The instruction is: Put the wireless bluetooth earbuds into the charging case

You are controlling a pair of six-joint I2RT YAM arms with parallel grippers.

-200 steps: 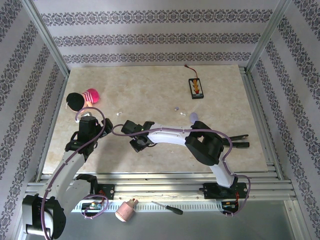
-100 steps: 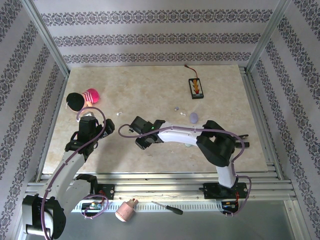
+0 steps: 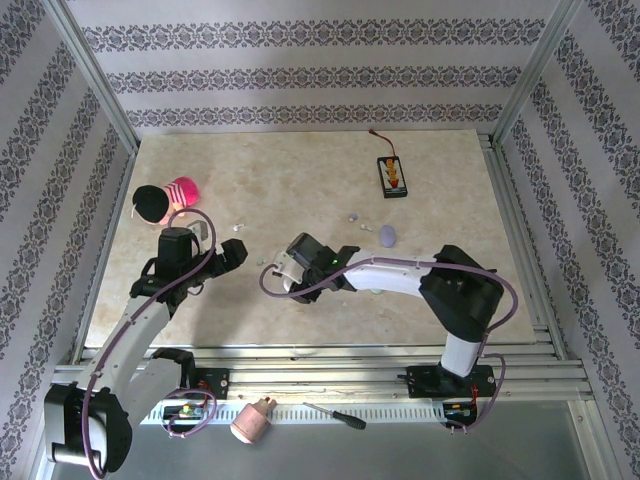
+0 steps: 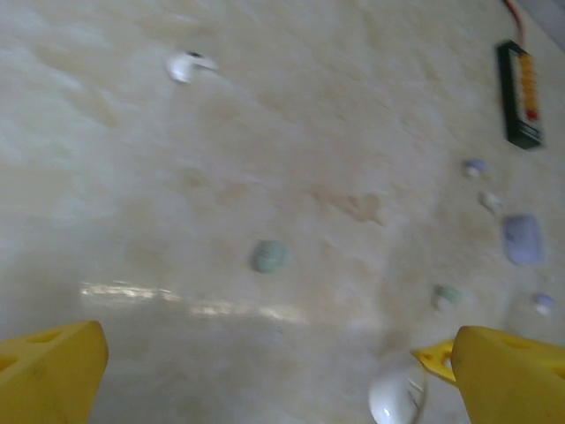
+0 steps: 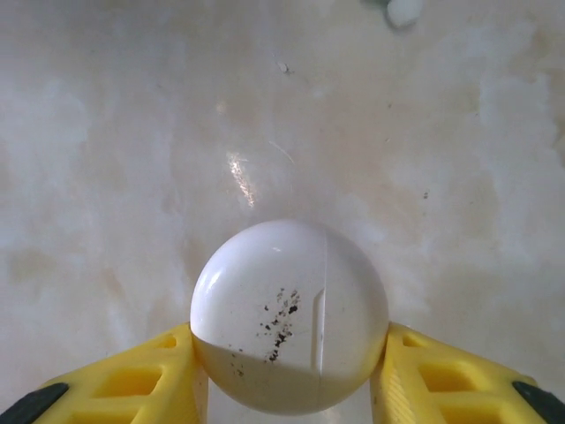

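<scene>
My right gripper (image 5: pixel 290 382) is shut on a round white charging case (image 5: pixel 290 309) with dark specks, held just above the table; from above, the right gripper (image 3: pixel 287 268) is at the table's middle left. The left gripper (image 4: pixel 278 389) is open, and its yellow fingertips (image 4: pixel 48 371) frame bare table right beside the white case (image 4: pixel 397 399). Small earbuds lie scattered: a white one (image 4: pixel 185 64), a lavender one (image 4: pixel 475 166), a whitish one (image 4: pixel 488 201) and a greenish one (image 4: pixel 448 296). A pale green piece (image 4: pixel 269 256) lies ahead of the left gripper (image 3: pixel 238 252).
A lavender case (image 3: pixel 388 235) lies right of centre. A black device with orange marks (image 3: pixel 392 176) sits at the back. A pink and black object (image 3: pixel 165 197) rests at the left edge. Metal frame rails border the table at the left, right and front.
The right arm has carried the white case to the right. The left gripper has swung right toward the white case.
</scene>
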